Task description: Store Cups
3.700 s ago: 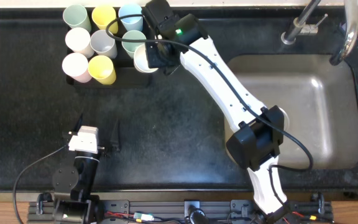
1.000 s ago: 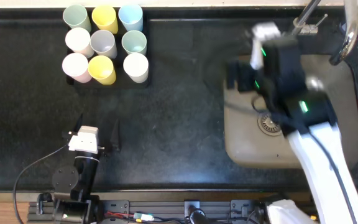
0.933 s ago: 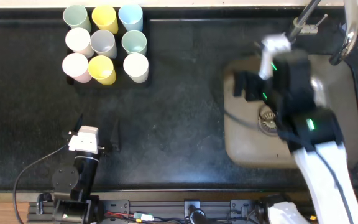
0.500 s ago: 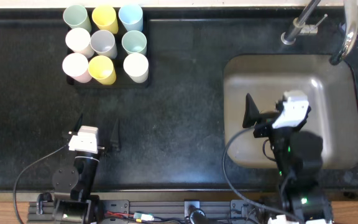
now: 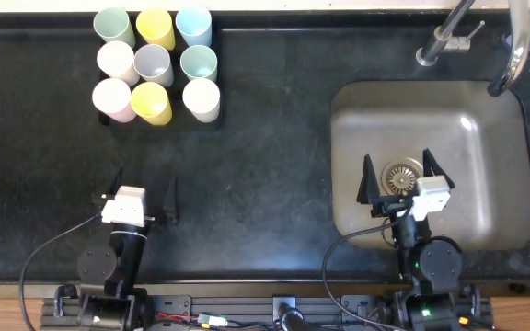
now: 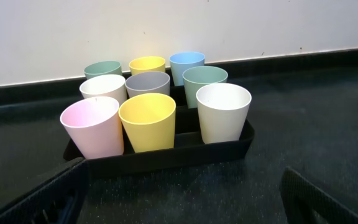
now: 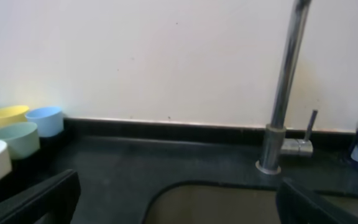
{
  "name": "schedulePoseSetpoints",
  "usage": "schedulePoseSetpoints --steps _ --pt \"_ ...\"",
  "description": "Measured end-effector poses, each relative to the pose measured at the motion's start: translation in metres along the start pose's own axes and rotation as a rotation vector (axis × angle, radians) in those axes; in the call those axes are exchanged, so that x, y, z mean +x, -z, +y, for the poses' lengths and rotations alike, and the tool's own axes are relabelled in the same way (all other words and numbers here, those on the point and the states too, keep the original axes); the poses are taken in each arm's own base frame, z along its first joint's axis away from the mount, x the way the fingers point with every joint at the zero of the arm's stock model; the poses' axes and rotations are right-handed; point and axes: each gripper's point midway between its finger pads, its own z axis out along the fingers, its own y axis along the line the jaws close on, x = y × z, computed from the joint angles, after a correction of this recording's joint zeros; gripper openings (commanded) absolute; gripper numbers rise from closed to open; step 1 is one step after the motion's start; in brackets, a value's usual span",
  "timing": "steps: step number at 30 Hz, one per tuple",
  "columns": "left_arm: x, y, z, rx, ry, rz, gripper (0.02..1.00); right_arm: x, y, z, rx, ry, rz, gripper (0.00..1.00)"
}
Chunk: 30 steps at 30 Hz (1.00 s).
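Pastel cups, nine in all, stand upright and mouth-up in a three-by-three block inside a black tray. The tray rests on the dark counter at its far left, close to the pale wall. The far row reads green, yellow, blue. The middle row reads white, grey, green. The near row reads pink, yellow, white. Neighbouring cups sit just beside one another; whether their rims touch cannot be told.

Left gripper is held well above the near left of the counter, well apart from the tray and facing it. Its fingers are spread wide with nothing between them.

Right gripper is at the near side of the steel sink, over the basin and close to the drain. Its fingers are likewise parted and hold nothing. How high it sits above the basin floor is hard to judge.

Behind the sink, a metal tap rises from the counter beside the wall.
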Motion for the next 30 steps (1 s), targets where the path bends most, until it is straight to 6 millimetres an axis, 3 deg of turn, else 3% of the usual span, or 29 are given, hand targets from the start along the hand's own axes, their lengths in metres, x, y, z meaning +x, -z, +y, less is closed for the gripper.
schedulePoseSetpoints --steps 4,9,12,30 --pt "0.000 0.000 0.000 0.000 0.000 0.000 0.998 0.026 0.002 -0.004 0.017 0.004 0.046 0.998" --pt "0.000 0.000 0.000 0.000 0.000 0.000 1.000 0.044 0.010 -0.011 0.056 0.014 0.116 0.996" --pt "0.000 0.000 0.000 0.000 0.000 0.000 1.000 0.027 0.012 -0.012 0.061 0.010 0.044 0.998" --pt "0.000 0.000 0.000 0.000 0.000 0.000 0.998 0.033 0.013 -0.012 0.062 0.012 0.068 0.996"
